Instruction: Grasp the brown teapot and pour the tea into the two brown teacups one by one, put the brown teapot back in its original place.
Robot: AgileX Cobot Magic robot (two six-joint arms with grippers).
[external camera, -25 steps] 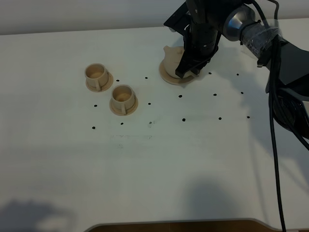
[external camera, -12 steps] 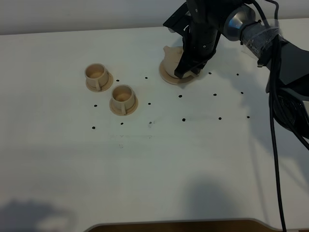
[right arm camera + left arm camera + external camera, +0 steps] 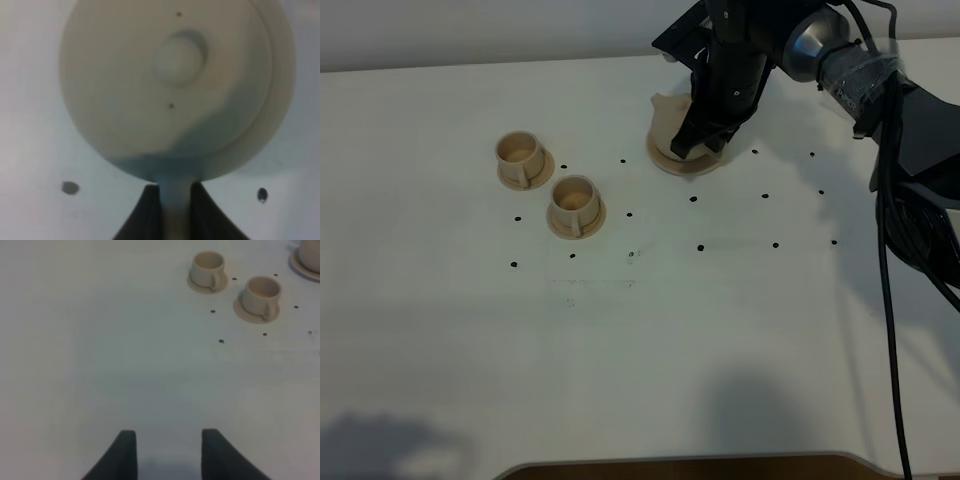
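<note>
The teapot (image 3: pixel 665 122) is at the back of the table (image 3: pixel 720 340), over a round saucer (image 3: pixel 682 165) whose rim shows beneath it. Whether the teapot rests on the saucer or hangs just above it cannot be told. In the high view only the spout and one side of the belly show, because the right arm (image 3: pixel 735 60) covers the rest from above. The right wrist view looks straight down on the knobbed lid (image 3: pixel 180 56) and the loop handle (image 3: pixel 175 200). The right fingers (image 3: pixel 147 217) are closed in on that handle, one dark finger tight against each side of it. Small black dots (image 3: pixel 693 199) are scattered over the table around the teapot. To the left of the teapot in the high view, well apart from it, stand two cups on their own small saucers. The front cup (image 3: pixel 575 205) is nearer the teapot and the back cup (image 3: pixel 523 158) is just beyond it, each with a pale inside. The left fingers (image 3: pixel 125 455) are farther still from the teapot, out past the cups, spread apart over bare table with nothing between them.
</note>
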